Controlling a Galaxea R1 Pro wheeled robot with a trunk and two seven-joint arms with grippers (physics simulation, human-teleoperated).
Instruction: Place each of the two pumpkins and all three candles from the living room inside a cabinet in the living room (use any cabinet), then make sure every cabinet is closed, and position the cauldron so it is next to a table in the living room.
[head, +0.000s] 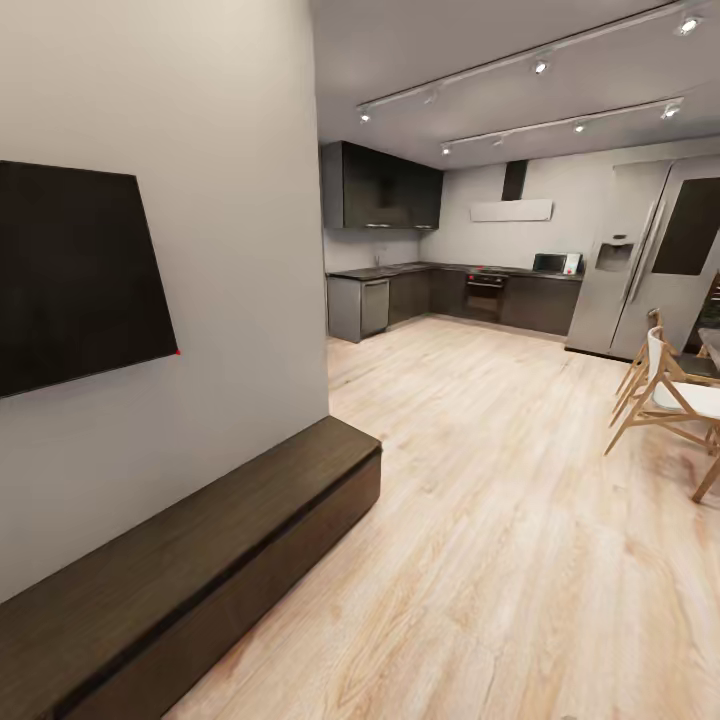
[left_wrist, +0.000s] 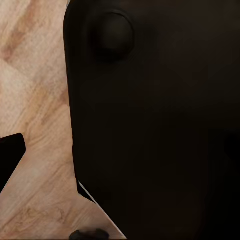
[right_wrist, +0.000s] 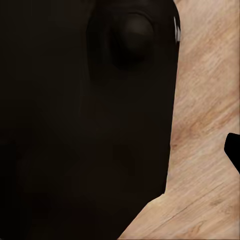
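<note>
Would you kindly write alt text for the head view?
A long, low dark-brown cabinet, all closed, runs along a grey wall beneath a black TV. Pale wood floor leads to a dark kitchen with a steel fridge; white-and-wood chairs stand right.

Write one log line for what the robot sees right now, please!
phase: in transit | ahead: long low dark-brown wooden cabinet, drawers closed, below black wall TV | far: kitchen, white-and-wood chairs | floor: pale wood planks | grippers: state unclear
</note>
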